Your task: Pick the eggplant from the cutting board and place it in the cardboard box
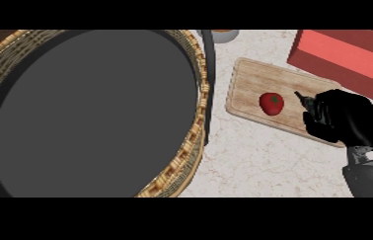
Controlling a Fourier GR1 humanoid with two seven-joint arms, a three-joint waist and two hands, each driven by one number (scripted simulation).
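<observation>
Reaching in from the right edge, our right hand (336,116) hovers over the cutting board (251,76), fingers half curled, holding nothing. We see a small red, green-stemmed item (272,103), no eggplant, just left of it, upright lengthwise. Our left hand is unseen.

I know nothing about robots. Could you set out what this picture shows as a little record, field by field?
Surface: pale marbled counter
Board: wooden cutting board, lying at an angle
On board: small red item with a green stem; it looks more like a tomato or strawberry than an eggplant
Right hand: black right hand over the board's right end, beside the red item, not touching it
Left hand: not in view
Left side: large wicker basket with a dark inside
Top right: red box
Top edge: small round container, partly cut off
</observation>
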